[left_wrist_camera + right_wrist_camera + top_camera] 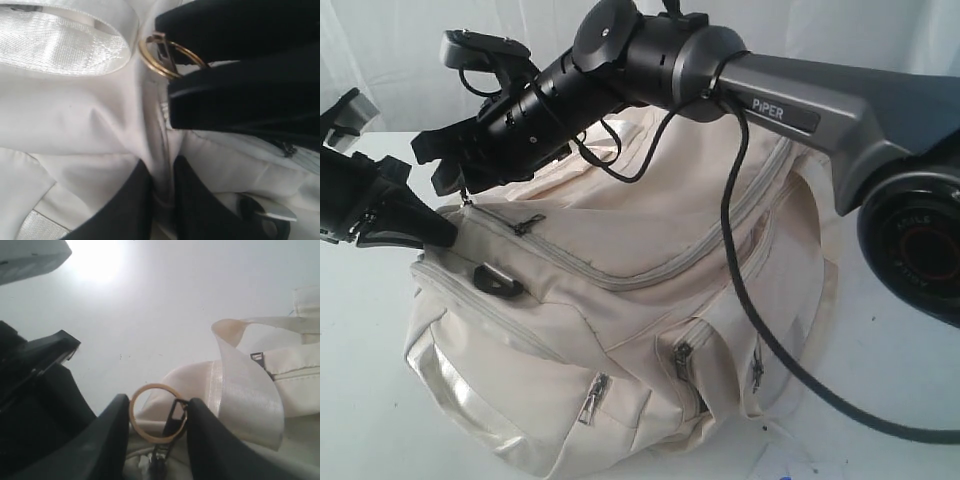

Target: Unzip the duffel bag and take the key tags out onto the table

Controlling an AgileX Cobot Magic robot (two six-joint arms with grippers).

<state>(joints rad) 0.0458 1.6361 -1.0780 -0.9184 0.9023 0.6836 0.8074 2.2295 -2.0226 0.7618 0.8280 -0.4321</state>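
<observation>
Cream-white duffel bag [620, 340] slumped in the middle of the white worktop [360, 400], long grey top zip [630, 283] closed along the stretch in view. Both hands close together at the bag's end on the left of the exterior view. Reaches across with the right hand [157, 402] — fingers closed on a gold ring [156, 386] hung from a dark zip pull [174, 419], just beside a satin webbing handle [245, 400]. Pinches a ridge of bag fabric with the left hand [160, 167], fingers nearly together, near that ring.
</observation>
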